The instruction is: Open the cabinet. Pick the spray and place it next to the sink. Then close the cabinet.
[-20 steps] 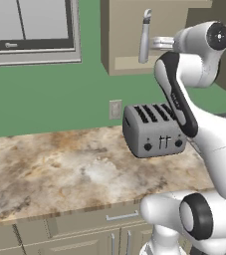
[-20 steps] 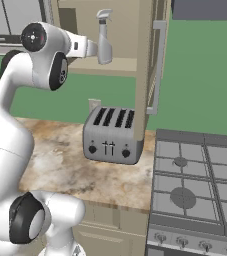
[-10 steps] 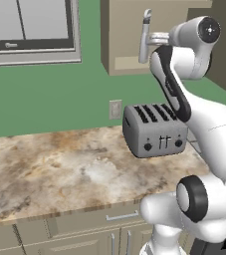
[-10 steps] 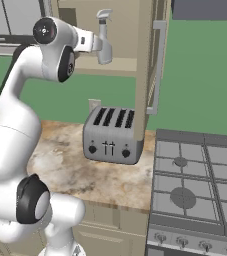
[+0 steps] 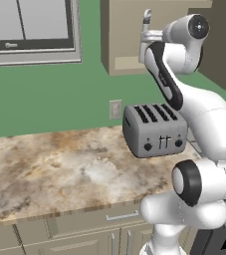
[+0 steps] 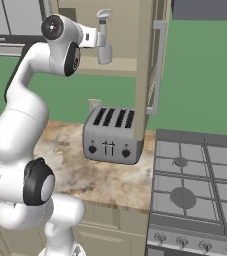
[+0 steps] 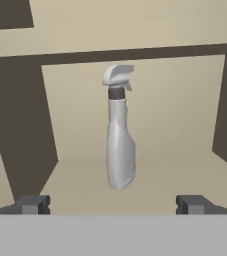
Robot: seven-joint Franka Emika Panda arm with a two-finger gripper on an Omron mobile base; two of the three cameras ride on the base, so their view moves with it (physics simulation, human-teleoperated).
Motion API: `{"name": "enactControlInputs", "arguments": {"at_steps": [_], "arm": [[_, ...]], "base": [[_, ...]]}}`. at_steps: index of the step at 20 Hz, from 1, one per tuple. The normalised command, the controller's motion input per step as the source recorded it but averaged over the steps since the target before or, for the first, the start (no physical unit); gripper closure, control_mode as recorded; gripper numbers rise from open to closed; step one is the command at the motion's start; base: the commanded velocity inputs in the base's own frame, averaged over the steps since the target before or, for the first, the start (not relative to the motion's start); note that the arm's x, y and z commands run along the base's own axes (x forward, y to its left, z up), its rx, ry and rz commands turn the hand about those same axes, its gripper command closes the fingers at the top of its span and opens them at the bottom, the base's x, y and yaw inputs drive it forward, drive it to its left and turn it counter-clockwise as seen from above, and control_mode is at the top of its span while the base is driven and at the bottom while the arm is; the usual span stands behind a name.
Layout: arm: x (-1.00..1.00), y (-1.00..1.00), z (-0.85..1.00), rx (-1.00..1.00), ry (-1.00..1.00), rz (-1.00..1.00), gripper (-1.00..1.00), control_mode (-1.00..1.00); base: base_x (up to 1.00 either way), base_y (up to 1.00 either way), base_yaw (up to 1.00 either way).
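Observation:
The cabinet (image 6: 126, 66) hangs open above the counter, its door (image 6: 152, 55) and silver bar handle (image 6: 158, 65) swung out towards the right base camera. On its tan shelf (image 7: 80, 175) the spray (image 7: 119, 135) stands upright: a slim silver-grey bottle with a trigger top, also seen as the spray (image 6: 104, 39) (image 5: 146, 22). My gripper (image 7: 112, 205) is open and level with the bottle's lower half. One dark fingertip sits on each side, and the bottle stands just ahead of them, untouched. From the base the gripper (image 6: 98, 39) (image 5: 145, 38) is at the cabinet's (image 5: 124, 35) opening. The sink is out of view.
A silver four-slot toaster (image 6: 110, 136) (image 5: 155, 130) stands on the brown marbled counter (image 5: 59, 169) right below the cabinet. A gas stove (image 6: 195, 185) adjoins the counter on the right. A window (image 5: 30, 30) is on the green wall to the left.
The arm has risen and reached forward, bringing the open gripper up to the spray in the cabinet. The spray and the cabinet door have not moved.

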Motion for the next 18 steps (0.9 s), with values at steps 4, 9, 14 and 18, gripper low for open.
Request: {"name": "enactControlInputs", "arguments": {"at_steps": [4, 9, 14, 18], "arm": [[0.45, 0.00, -0.06, -0.03, 0.00, 0.00, -1.00, -1.00], [0.43, 0.00, -0.17, -0.04, 0.00, 0.00, -1.00, -1.00], [0.39, 0.00, -0.04, -0.03, 0.00, 0.00, -1.00, -1.00], [0.29, 0.00, 0.00, -0.01, 0.00, 0.00, -1.00, -1.00]], "base": [[0.00, 0.00, 0.00], [0.00, 0.00, 0.00], [0.00, 0.00, 0.00], [0.00, 0.00, 0.00]]}}
